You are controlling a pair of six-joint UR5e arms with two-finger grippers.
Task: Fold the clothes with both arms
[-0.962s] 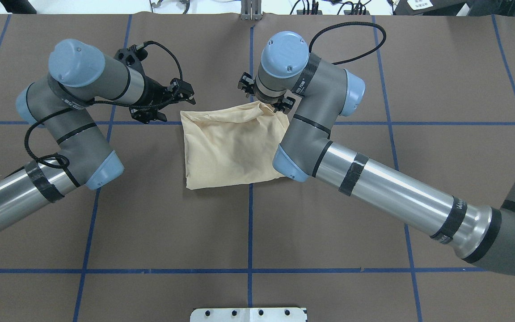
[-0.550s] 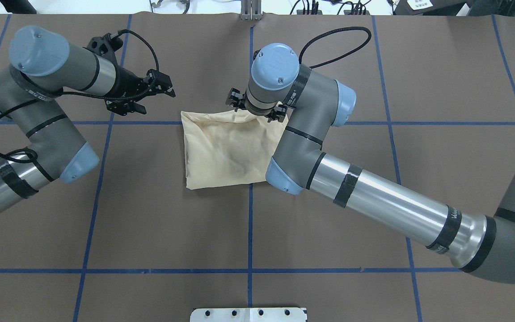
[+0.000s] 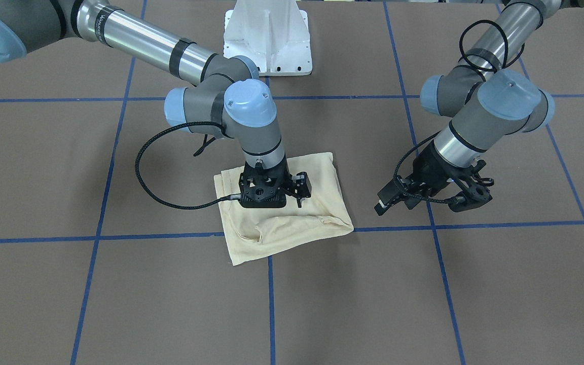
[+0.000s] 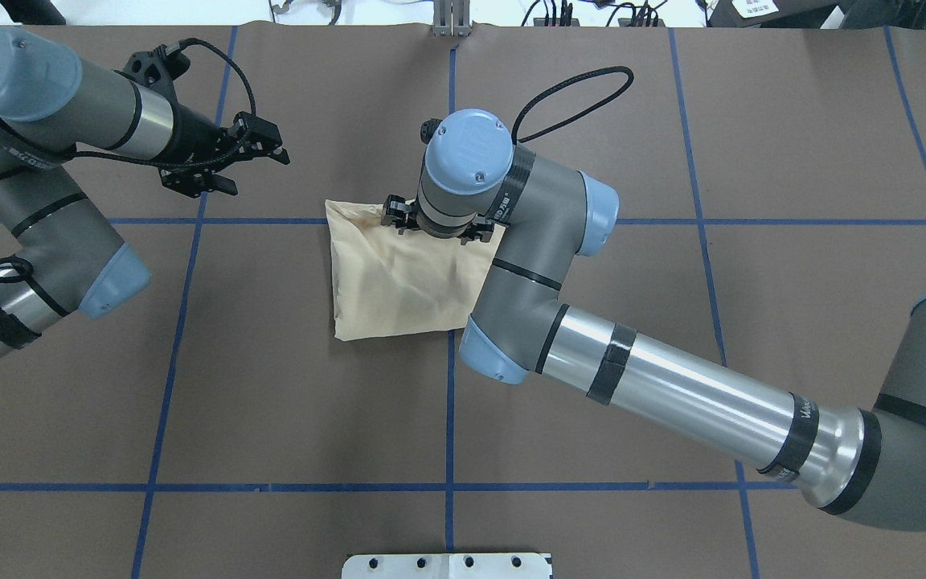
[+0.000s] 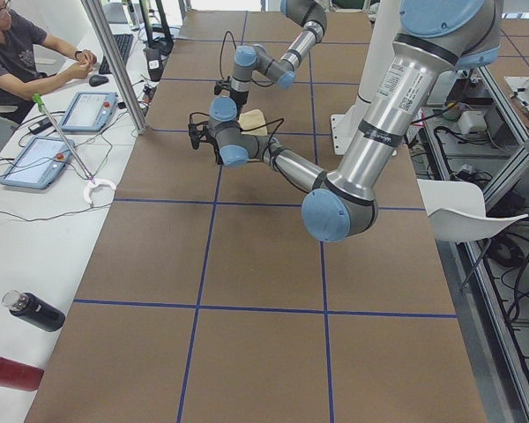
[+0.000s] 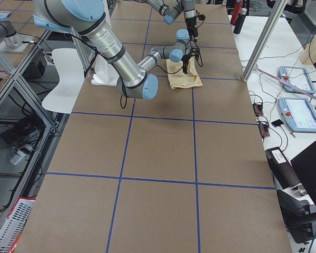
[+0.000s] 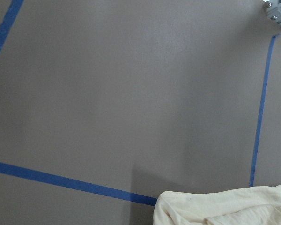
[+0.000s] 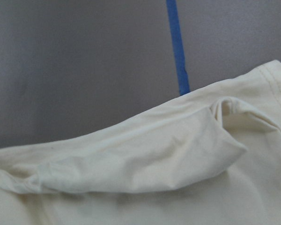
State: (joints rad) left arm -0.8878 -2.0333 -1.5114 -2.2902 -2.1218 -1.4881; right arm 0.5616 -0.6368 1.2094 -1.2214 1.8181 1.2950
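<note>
The shirt lies folded into a small, lumpy packet mid-surface, so little seems left but flattening; the right gripper hovers above it, its fingers open, and the left gripper hangs well aside, fingers spread and empty.

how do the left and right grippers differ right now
The right gripper points straight down at the folded T-shirt; the left gripper is tilted, over bare table off to the shirt's side. The left gripper's jaws stand open; the right gripper's do too. Both are black two-finger grippers.
</note>
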